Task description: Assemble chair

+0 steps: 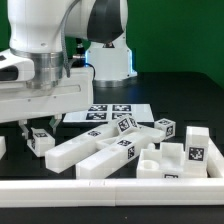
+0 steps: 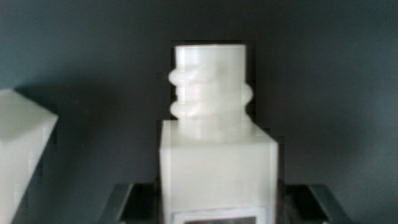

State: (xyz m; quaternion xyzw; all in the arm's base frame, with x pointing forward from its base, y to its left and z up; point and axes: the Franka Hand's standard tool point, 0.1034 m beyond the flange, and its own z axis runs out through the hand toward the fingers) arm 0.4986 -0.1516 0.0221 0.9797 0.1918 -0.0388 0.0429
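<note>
White plastic leg with threaded peg | near the bench edge on the exterior view's left, beside long bars | fingers partway closed, clamping its sides | risk: gripped far from the peg, leg may tilt and miss its hole.

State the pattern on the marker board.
Black-and-white square tags on the white marker board; the exterior view shows it best.
</note>
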